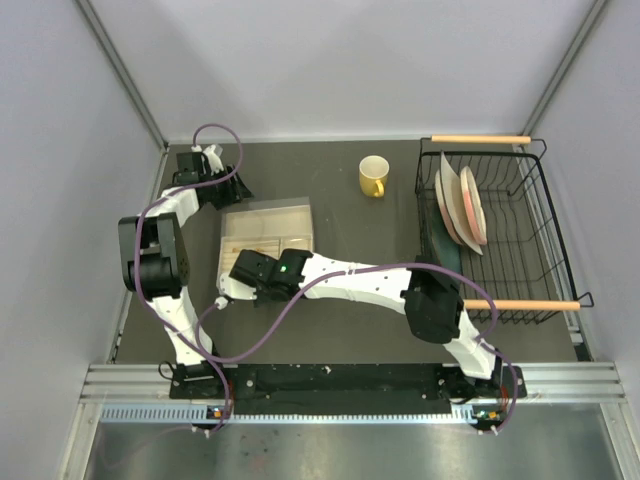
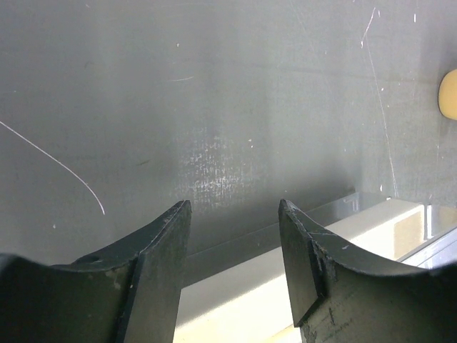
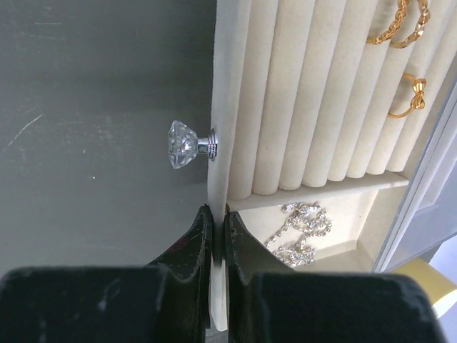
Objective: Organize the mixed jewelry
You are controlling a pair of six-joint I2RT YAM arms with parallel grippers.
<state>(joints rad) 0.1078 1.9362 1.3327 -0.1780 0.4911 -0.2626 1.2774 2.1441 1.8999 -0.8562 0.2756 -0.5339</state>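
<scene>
The cream slotted jewelry box (image 1: 268,228) lies on the dark table. In the right wrist view, gold rings (image 3: 408,96) sit in its roll slots and a silvery glittery cluster (image 3: 300,230) lies in a flat compartment. My right gripper (image 3: 216,213) is shut on the box's front wall (image 3: 220,107), just below a crystal knob (image 3: 184,143). It also shows in the top view (image 1: 240,275) at the box's near edge. My left gripper (image 2: 234,207) is open and empty above bare table. In the top view it (image 1: 228,188) is by the box's far-left corner.
A yellow mug (image 1: 373,176) stands at the back and shows at the edge of the left wrist view (image 2: 448,93). A black wire dish rack (image 1: 530,290) with plates (image 1: 462,205) fills the right side. The box edge (image 2: 343,243) lies beneath the left fingers.
</scene>
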